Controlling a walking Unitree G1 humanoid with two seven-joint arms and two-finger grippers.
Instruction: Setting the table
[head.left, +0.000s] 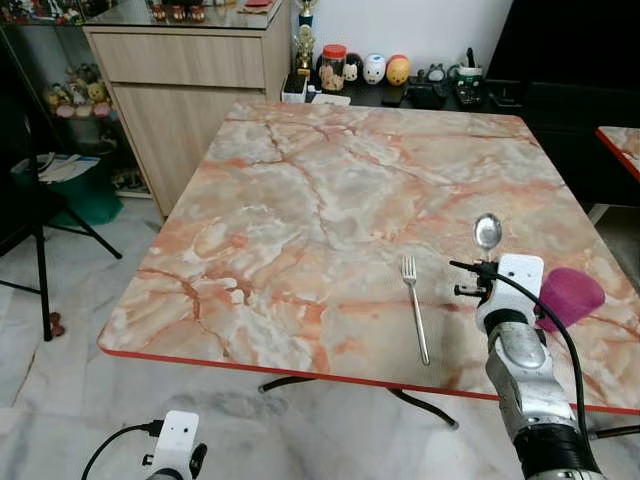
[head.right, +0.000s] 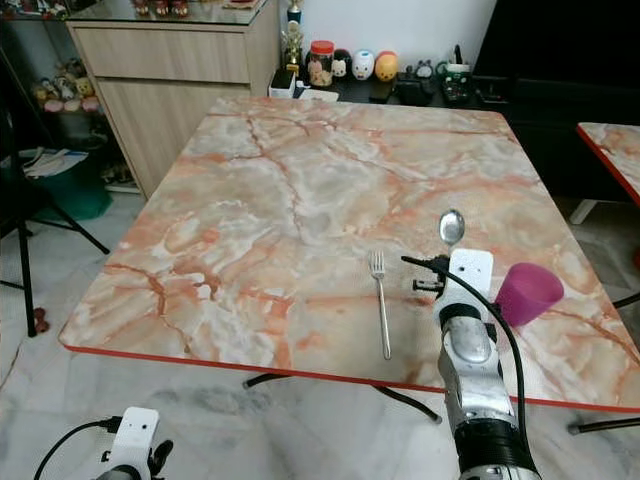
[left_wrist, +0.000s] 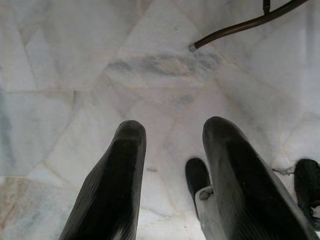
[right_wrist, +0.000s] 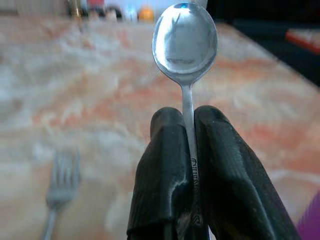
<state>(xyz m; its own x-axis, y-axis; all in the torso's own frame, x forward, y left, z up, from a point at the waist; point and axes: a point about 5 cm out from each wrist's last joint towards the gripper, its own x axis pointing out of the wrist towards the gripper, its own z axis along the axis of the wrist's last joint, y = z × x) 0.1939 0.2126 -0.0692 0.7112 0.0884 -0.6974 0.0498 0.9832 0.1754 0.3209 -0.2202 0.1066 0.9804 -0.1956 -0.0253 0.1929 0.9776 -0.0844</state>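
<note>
The right gripper (right_wrist: 187, 165) is clamped on the handle of a metal spoon (head.left: 487, 232), fingers pressed together either side of the stem with the bowl standing clear above the fingertips; gripping low on the handle like this leaves the bowl end free to be laid down first. In the left eye view the spoon sits in the right half of the frame, over the marble-patterned table (head.left: 300, 200), with the silver forearm rising from the lower right corner. A fork (head.left: 414, 306) already lies flat on the tabletop just left of the spoon, tines pointing toward the far edge and handle toward the robot, so it reads as one piece of a place setting laid along the near edge. A purple cup (head.left: 570, 296) rests at the right of the frame, beside the wrist; it looks tipped onto its side, though the arm hides part of it and I cannot be sure. Judgement: the spoon is being carried in to lie parallel to the fork, between fork and cup, and it is not yet on the table. The left gripper (left_wrist: 172, 170) hangs idle below the table edge at the lower left of the frame, its two fingers parted with bare floor tile visible between them, holding nothing. Clutter on the far sideboard plays no part.
</note>
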